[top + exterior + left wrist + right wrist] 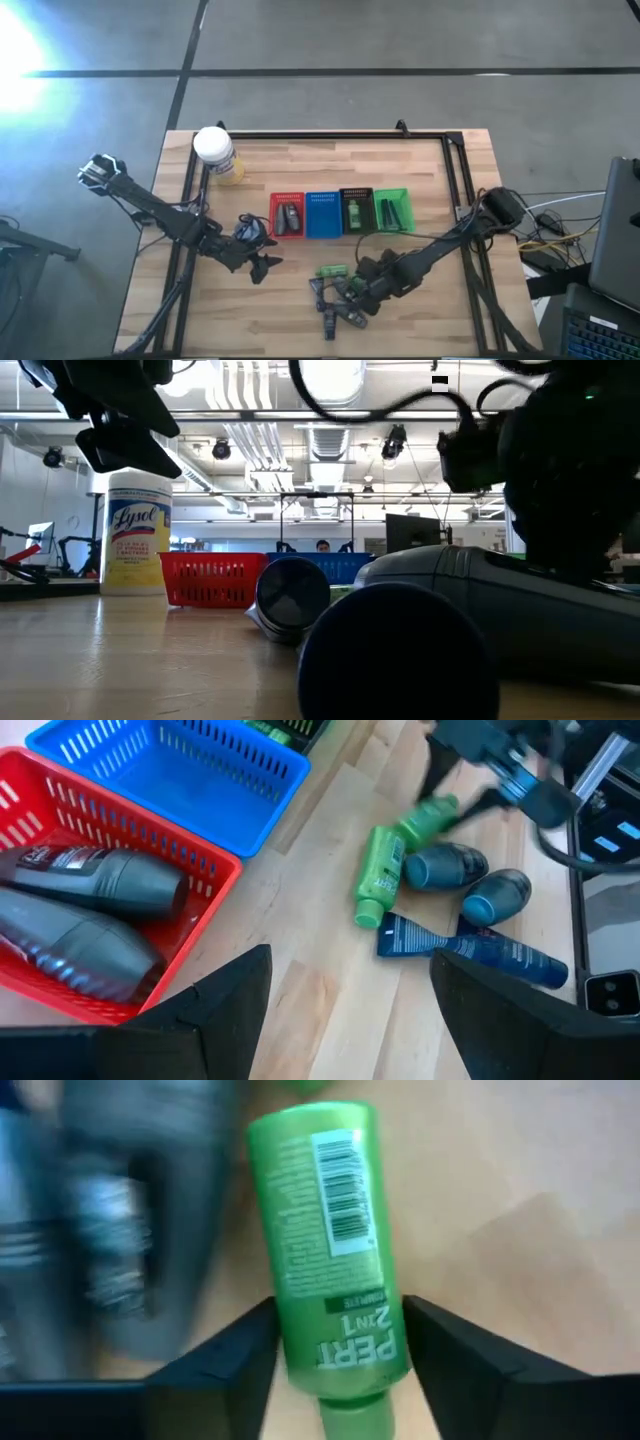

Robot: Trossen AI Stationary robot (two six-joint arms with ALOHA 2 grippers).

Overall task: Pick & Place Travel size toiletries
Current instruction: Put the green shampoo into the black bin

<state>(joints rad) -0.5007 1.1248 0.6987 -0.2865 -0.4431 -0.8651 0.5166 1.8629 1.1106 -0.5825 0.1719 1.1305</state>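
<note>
wood table [420,170] | bright office behind | right tool [335,1370] closed on green bottle [330,1230] | left tool [350,1010] open, empty

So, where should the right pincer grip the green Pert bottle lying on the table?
Grip the green Pert bottle across its mid-body from above. It lies flat, and the right pincer already holds it with a finger on each long side. Avoid the narrow cap end.

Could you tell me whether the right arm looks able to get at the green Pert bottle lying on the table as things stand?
Yes: the right gripper already holds the green Pert bottle, with a finger on each side of it.
</note>
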